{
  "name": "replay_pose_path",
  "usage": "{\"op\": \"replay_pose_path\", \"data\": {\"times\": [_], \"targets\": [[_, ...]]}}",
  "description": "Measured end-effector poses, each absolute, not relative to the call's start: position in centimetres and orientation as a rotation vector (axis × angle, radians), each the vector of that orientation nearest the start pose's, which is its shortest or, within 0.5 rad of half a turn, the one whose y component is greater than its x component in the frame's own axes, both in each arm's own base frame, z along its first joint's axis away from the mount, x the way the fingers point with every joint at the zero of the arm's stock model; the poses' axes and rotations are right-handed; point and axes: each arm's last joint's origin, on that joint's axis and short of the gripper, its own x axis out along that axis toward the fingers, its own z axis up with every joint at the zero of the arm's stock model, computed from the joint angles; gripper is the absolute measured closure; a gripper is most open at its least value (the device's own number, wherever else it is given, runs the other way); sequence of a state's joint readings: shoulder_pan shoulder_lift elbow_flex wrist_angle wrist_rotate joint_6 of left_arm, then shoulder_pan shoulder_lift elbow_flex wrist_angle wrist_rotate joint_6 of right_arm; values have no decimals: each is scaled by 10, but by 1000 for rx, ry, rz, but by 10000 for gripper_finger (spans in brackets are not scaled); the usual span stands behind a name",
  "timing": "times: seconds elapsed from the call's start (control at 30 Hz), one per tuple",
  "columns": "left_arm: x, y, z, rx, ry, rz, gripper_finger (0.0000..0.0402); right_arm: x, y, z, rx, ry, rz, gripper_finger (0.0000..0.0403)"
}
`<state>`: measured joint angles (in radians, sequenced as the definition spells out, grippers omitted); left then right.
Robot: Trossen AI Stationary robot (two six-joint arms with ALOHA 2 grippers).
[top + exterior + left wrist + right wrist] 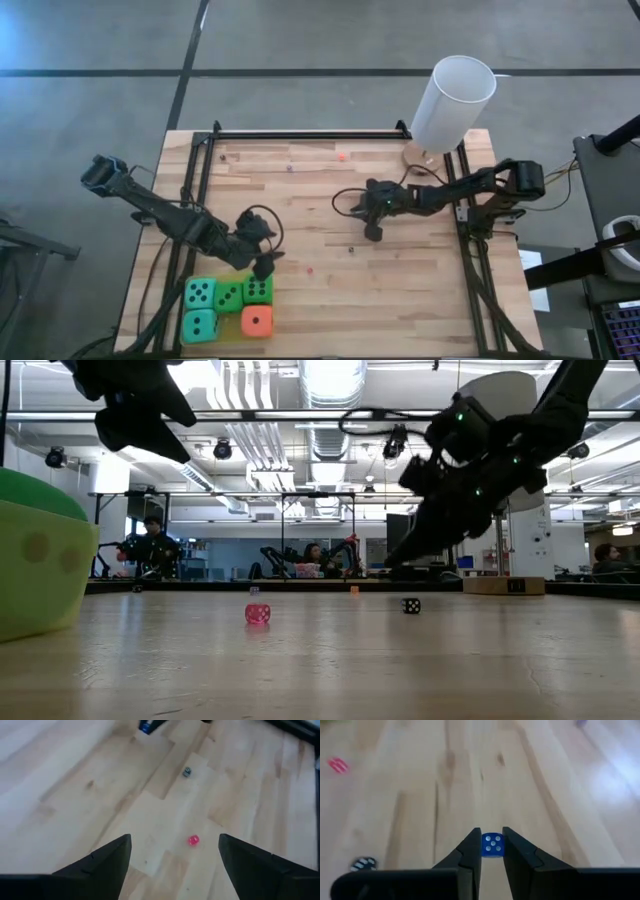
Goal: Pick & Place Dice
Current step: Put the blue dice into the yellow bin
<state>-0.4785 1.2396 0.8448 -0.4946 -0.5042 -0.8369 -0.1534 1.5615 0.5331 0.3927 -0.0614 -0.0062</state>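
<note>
The right gripper (492,851) is clamped on a small blue die (493,844) above mid-worktop (320,290). The left gripper (258,262), fingers apart, is held over the soft dice (228,307) at the near-left corner.

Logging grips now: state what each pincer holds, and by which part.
The right pincer clamps a tiny blue die by its two opposite side faces. The left pincer is open and holds nothing.
</note>
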Motion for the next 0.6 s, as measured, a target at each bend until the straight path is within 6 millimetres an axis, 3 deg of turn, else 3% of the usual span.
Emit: {"op": "replay_pose_path", "data": {"times": [0.3, 0.6], "targets": [[225, -99, 246, -383, 622, 374, 103, 270, -18, 169, -248, 439, 47, 344], [235, -100, 257, -483, 486, 352, 103, 266, 19, 190, -576, 361, -65, 343]]}}
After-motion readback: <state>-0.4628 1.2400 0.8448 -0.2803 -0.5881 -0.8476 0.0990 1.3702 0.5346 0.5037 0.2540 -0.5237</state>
